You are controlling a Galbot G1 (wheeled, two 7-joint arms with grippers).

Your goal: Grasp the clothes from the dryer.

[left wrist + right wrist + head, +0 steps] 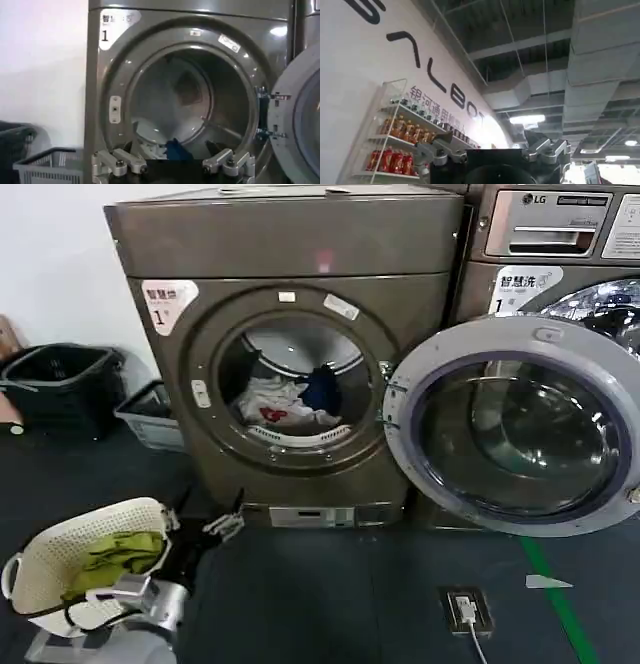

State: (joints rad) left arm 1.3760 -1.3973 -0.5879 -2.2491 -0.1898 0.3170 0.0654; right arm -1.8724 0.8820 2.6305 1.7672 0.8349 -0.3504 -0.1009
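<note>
Front of the dryer (290, 374), a bronze-brown machine with its round porthole uncovered and its silver-rimmed glass door (520, 424) swung fully aside toward the robot's right. The clothes (285, 404) lie heaped at the bottom of the drum: white and pale grey fabric with a dark blue piece on the right of the heap and a small red patch near its front. The left gripper (208, 519) hangs low before the machine, below and to the left of the porthole, with its fingers spread apart and nothing between them; it is well apart from the clothes, which sit higher and deeper inside the drum. In the left wrist view the same gripper (172, 162) points into the opening, the white and blue fabric (165, 149) showing just beyond its fingertips. A white basket (70, 559) holding a yellow-green cloth (115, 556) stands on the floor beside the left arm. The right gripper (492, 152) is raised toward the ceiling, away from the dryer, its fingers parted and empty.
</note>
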